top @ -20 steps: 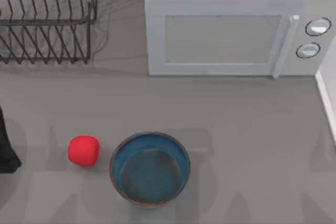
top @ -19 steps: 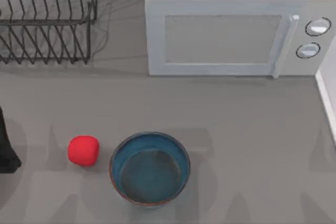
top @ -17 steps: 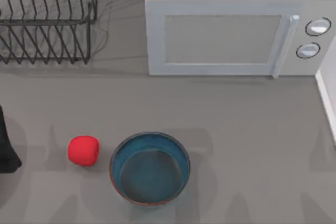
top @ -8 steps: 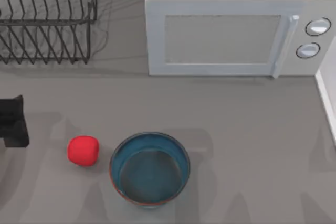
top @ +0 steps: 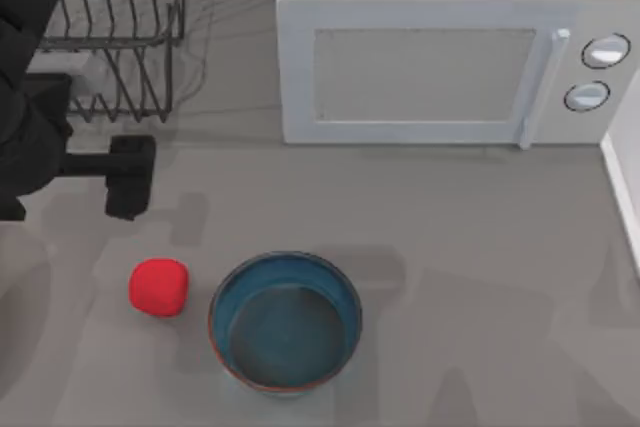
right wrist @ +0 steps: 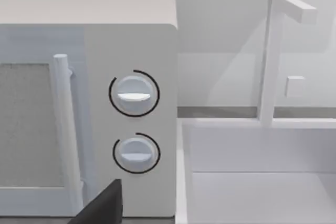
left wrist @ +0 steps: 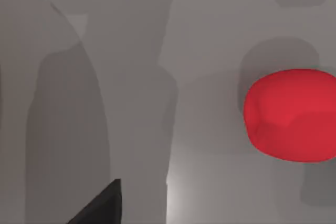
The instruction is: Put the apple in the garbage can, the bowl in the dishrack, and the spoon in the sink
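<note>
The red apple point(top: 159, 287) lies on the grey counter, just left of the blue-teal bowl point(top: 285, 320) with its orange-brown rim. My left gripper point(top: 128, 179) hangs over the counter between the apple and the black wire dishrack point(top: 110, 37), a little behind the apple. In the left wrist view the apple point(left wrist: 291, 114) sits off to one side, apart from the gripper. The white sink point(right wrist: 262, 182) with its faucet point(right wrist: 270, 56) appears in the right wrist view, beside the microwave. The spoon and the garbage can are out of view.
A white microwave point(top: 440, 57) stands at the back, right of the dishrack. The sink's rim point(top: 625, 182) runs along the right edge of the top view. My left arm point(top: 25, 97) covers part of the dishrack's left side.
My left arm has swung in from the left edge, moving right and toward the back, so its gripper now hangs behind the apple. Apple and bowl have not moved.
</note>
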### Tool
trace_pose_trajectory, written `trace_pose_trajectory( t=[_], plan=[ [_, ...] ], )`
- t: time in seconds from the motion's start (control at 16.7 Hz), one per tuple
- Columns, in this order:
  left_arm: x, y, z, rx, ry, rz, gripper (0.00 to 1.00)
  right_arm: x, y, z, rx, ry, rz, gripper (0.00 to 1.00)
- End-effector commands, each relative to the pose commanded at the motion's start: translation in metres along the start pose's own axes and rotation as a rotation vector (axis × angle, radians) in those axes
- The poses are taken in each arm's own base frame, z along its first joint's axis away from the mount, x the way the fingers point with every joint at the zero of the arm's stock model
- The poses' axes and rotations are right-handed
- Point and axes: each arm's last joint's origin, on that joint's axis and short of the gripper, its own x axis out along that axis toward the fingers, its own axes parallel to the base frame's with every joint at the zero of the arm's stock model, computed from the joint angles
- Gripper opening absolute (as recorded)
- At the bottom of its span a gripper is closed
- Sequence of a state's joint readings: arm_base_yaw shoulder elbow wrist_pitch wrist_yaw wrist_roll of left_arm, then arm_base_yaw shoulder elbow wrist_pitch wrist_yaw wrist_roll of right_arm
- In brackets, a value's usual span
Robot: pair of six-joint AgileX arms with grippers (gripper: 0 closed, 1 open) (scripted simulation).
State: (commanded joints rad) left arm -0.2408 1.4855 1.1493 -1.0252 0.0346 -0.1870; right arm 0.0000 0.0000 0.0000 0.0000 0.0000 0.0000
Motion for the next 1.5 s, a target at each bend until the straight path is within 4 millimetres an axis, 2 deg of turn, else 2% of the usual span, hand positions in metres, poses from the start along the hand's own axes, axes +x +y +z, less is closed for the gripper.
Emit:
trace_pose_trajectory(
  t=[0.3, 0.48, 0.6, 0.78, 1.14, 1.26, 1.5],
  plan=[
    [0.052, -0.034, 0.057, 0.002, 0.392, 0.075, 1.0, 0.0, 0.0, 0.0, 0.0, 0.0, 0.0, 1.0],
    [0.084, -0.051, 0.077, 0.002, 0.55, 0.121, 1.0, 0.0, 0.0, 0.0, 0.0, 0.0, 0.0, 1.0],
    [0.099, -0.059, 0.084, 0.001, 0.612, 0.142, 1.0, 0.0, 0.0, 0.0, 0.0, 0.0, 0.0, 1.0],
    [0.11, -0.064, 0.089, 0.0, 0.658, 0.159, 1.0, 0.0, 0.0, 0.0, 0.0, 0.0, 0.0, 1.0],
    [0.111, -0.062, 0.089, -0.004, 0.656, 0.158, 1.0, 0.0, 0.0, 0.0, 0.0, 0.0, 0.0, 1.0],
    [0.118, -0.062, 0.085, 0.0, 0.655, 0.158, 1.0, 0.0, 0.0, 0.0, 0.0, 0.0, 0.0, 1.0],
    [0.146, -0.057, 0.063, 0.0, 0.661, 0.16, 1.0, 0.0, 0.0, 0.0, 0.0, 0.0, 0.0, 1.0]
  ],
)
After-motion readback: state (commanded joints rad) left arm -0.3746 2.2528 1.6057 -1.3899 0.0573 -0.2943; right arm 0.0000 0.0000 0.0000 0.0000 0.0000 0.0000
